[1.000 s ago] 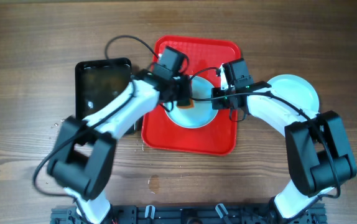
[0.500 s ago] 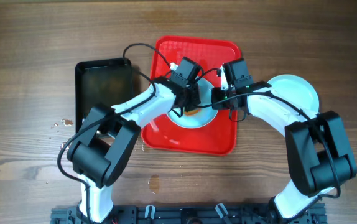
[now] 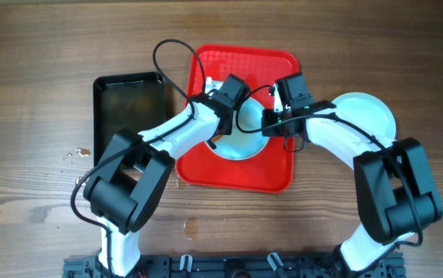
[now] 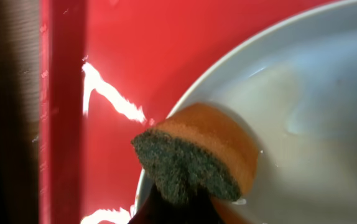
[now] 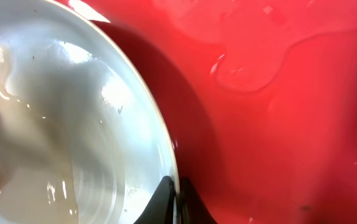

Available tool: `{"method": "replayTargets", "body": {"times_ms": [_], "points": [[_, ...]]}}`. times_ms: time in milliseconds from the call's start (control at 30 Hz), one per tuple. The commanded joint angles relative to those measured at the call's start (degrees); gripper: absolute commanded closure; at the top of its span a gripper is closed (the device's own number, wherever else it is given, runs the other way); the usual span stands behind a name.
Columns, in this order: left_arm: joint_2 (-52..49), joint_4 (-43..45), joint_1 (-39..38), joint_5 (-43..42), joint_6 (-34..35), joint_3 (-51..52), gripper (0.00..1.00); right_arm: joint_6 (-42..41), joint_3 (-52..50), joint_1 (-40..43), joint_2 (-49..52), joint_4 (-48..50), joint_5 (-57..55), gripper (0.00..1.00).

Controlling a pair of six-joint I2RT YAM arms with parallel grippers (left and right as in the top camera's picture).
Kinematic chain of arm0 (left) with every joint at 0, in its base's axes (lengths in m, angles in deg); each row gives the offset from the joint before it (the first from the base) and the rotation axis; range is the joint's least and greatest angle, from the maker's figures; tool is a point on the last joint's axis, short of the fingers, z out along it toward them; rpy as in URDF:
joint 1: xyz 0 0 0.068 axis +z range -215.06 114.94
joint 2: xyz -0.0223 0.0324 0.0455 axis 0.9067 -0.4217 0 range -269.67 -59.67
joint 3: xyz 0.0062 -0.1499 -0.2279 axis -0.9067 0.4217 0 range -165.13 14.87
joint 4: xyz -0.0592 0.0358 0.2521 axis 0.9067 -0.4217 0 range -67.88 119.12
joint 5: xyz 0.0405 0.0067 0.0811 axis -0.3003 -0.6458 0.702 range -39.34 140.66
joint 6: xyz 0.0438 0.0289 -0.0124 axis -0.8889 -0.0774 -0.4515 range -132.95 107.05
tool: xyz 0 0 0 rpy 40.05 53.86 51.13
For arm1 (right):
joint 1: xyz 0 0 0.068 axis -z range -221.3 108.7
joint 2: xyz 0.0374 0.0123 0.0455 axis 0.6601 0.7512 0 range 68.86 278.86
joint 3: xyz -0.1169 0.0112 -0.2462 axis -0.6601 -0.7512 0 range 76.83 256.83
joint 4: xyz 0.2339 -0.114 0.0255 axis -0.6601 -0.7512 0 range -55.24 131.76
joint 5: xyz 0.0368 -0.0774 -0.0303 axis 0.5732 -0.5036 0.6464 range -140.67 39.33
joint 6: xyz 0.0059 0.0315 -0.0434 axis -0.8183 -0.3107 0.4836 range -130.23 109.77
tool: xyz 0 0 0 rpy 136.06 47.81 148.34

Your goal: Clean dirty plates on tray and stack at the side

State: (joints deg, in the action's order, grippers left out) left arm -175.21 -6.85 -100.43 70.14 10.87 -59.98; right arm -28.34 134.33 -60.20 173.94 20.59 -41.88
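**Scrubbing the plate on the tray**

I am washing the plate (image 3: 241,137) in the middle of the red tray (image 3: 241,176). My left claw (image 3: 228,116) squeezes the sponge (image 4: 197,155) on its rim. My right claw (image 3: 274,122) pinches its other edge. Another plate (image 3: 368,116) waits beside the tray. Next, I think, let go of the sponge.

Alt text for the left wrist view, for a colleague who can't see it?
An orange sponge with a dark green scouring face, held by the left gripper, lies on the rim of a wet pale-blue plate. The plate sits in the wet red tray.
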Motion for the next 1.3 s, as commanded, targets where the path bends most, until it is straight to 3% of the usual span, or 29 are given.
{"method": "replayTargets", "body": {"times_ms": [0,367,567,733,900,1033,1267], "points": [[-0.42,-4.81,1.16,8.68,-0.7,0.28,0.96,-1.6,-2.71,0.22,2.34,-2.6,-4.17,0.96],[10.23,-7.91,3.91,8.39,2.36,-1.14,0.96,-4.57,-2.71,0.22,2.34,-3.98,-6.03,0.96],[15.65,-10.03,8.74,0.79,2.29,-1.14,0.96,-2.4,-2.71,0.22,2.32,-3.87,-5.77,0.96],[22.08,-15.19,16.57,-2.58,0.26,-1.14,0.96,4.87,-2.69,0.22,2.32,-3.54,-0.55,0.96],[22.47,-18.56,24.87,-5.27,-1.36,-0.17,0.96,7.04,-2.08,0.15,0.11,-5.27,0.04,0.96],[21.84,-14.45,30.58,-9.46,-0.46,5.73,0.96,5.73,-1.9,-0.57,-7.61,-6.67,-5.38,0.96],[20.65,-5.29,33.86,-12.2,-0.48,15.43,0.93,6.08,-1.9,-8.13,-23.96,-10.56,-26.6,0.96]]}}
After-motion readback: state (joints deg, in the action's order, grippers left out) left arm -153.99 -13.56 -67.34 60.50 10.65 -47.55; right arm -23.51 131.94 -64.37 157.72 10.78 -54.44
